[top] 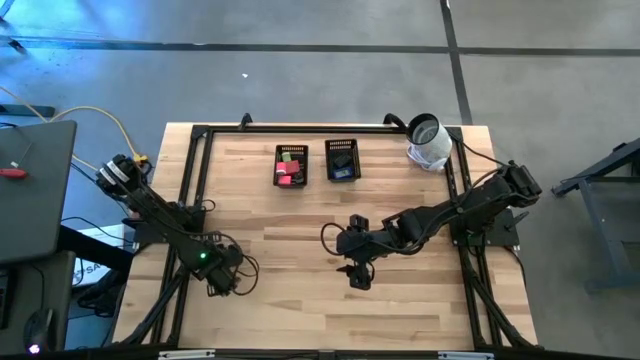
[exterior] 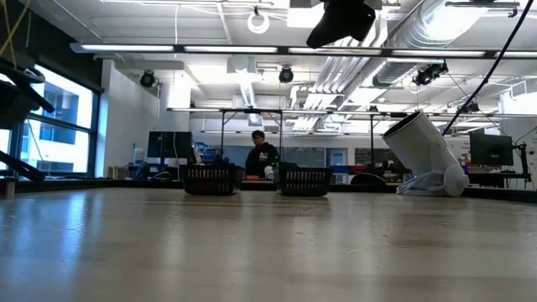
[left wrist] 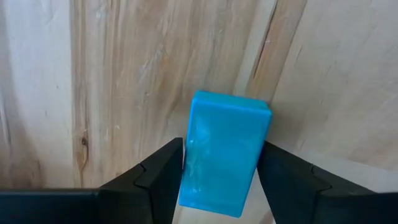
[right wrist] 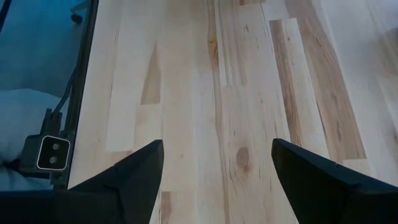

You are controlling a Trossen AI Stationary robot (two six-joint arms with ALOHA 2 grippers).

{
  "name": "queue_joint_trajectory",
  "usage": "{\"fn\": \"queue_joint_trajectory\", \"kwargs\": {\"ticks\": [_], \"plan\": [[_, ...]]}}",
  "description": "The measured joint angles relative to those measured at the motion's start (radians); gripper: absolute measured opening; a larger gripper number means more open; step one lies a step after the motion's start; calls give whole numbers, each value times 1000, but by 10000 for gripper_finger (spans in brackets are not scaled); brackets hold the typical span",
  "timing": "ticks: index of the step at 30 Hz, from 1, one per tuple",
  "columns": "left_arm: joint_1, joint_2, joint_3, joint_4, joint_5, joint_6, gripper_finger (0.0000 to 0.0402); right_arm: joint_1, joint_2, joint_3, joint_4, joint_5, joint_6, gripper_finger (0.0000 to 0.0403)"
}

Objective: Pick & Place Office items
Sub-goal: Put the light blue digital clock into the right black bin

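High view first: the wooden surface (top: 300, 300) carries two mesh trays (top: 291, 166) near its far edge, both already loaded with small pieces, so sorting looks well along. A white cylinder (top: 428, 141) sits tipped at the far right corner. Right pincer (top: 359, 276) hangs mid-surface, fingers spread wide with nothing between them. Left pincer (top: 222, 281) waits near the near-left corner, part open around a blue block (left wrist: 225, 154), about to grip it across its narrow sides, presumably for carrying to a tray.
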State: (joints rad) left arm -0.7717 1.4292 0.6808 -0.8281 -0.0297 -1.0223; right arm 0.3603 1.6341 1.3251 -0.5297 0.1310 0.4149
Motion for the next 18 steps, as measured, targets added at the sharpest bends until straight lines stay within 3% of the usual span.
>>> {"fn": "queue_joint_trajectory", "kwargs": {"ticks": [7,18], "plan": [[35,-6,-1,0,43,27,140,0,0,0,0,-3,0,286],[92,-63,-5,11,-28,47,140,0,0,0,0,1,-3,286]]}}
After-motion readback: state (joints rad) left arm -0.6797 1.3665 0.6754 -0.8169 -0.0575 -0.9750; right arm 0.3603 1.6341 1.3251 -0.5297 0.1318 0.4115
